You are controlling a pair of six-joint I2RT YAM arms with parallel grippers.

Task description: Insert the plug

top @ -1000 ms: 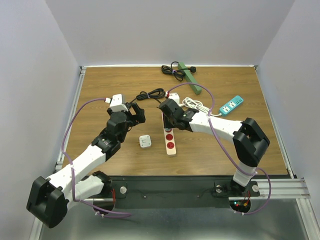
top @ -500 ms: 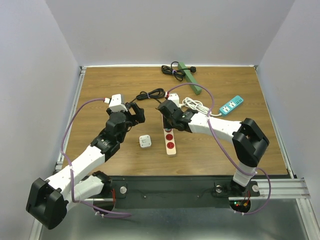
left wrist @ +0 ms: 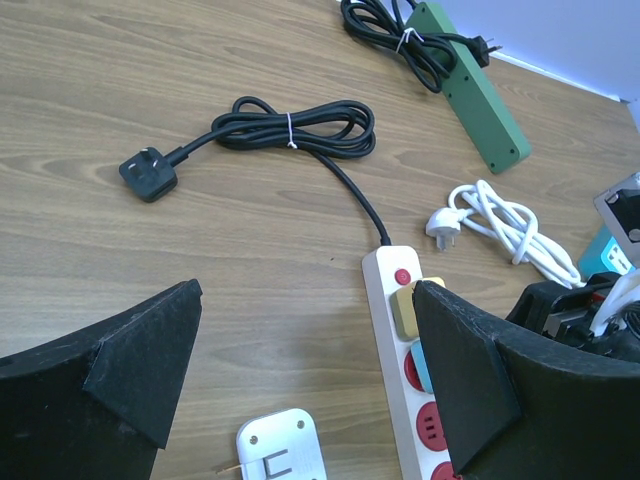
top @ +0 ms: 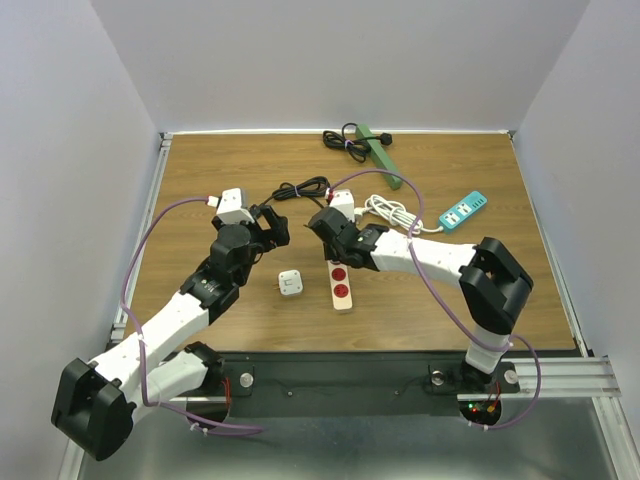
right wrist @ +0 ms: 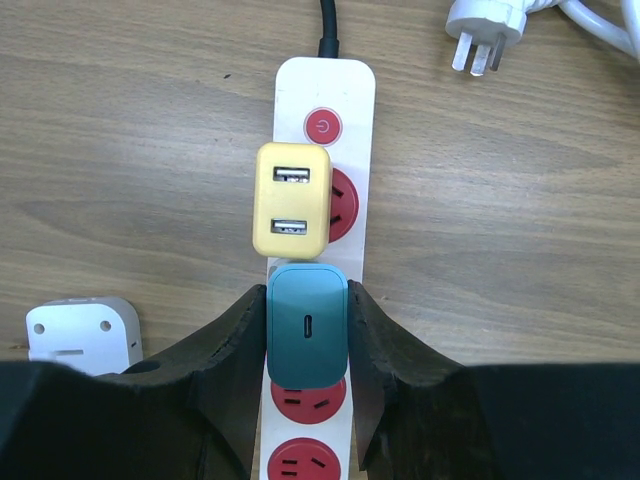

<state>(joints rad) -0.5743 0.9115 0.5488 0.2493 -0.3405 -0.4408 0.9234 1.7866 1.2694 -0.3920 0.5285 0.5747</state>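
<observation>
Teal and boxy, the small charger plug (right wrist: 307, 325) is pinched by its two sides in the right claw (right wrist: 307, 300), which is closed snug around it. The plug is right over the long white power strip with red sockets (right wrist: 300, 82) on the brown wooden worktop (right wrist: 120, 150). Its long side runs the same way as the strip, and its little port faces up. It is just below the yellow two-port charger (right wrist: 291, 200) stuck in the strip. I cannot tell if its pins are in. The left claw (left wrist: 307, 300) is wide open and holds nothing. A white square charger (right wrist: 80, 335) lies beside the strip.
</observation>
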